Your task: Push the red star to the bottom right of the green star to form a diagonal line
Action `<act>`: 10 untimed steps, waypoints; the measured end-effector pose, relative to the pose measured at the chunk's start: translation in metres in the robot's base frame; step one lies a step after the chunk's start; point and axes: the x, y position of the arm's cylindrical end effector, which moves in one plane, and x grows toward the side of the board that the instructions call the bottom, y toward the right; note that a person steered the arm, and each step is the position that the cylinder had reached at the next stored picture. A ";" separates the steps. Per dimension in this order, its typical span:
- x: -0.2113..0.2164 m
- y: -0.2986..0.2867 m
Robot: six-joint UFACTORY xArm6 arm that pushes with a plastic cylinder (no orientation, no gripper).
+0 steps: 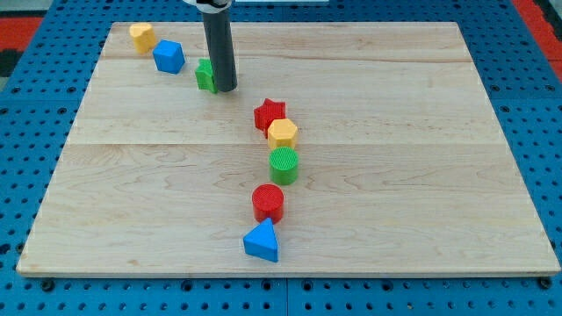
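The wooden surface fills most of the view, a pale board resting on a blue pegboard. On it the blocks fall into two groups. Toward the view's top left sit a yellow block, a blue block just beside it, and the green star, only partly seen because the rod stands right against its right side. Down the middle runs a loose column: the red star at its top, a yellow hexagon touching it on its lower right, a green cylinder below that, then a red cylinder and a blue triangle nearest the view's bottom.

As for progress, the red star already lies to the lower right of the green star, but it stands apart from it, with bare board between the two. Judged from this, the diagonal is roughly suggested but not closed up; the red star probably needs to come up and to the view's left to sit near the green star.

The tool is a plain dark rod with nothing to open or close, and it holds nothing. Its tip rests on the board just beside the green star, seemingly touching it. The red star is well apart from the tip, down and to the view's right. To push it toward the green star, the tip would likely have to go round to the star's far side, where the yellow hexagon crowds it.
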 end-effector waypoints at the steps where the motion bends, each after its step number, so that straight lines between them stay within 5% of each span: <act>1: -0.012 0.040; 3: 0.066 0.165; 4: 0.105 0.141; 6: 0.105 0.075; 9: 0.063 0.073; 10: 0.090 0.080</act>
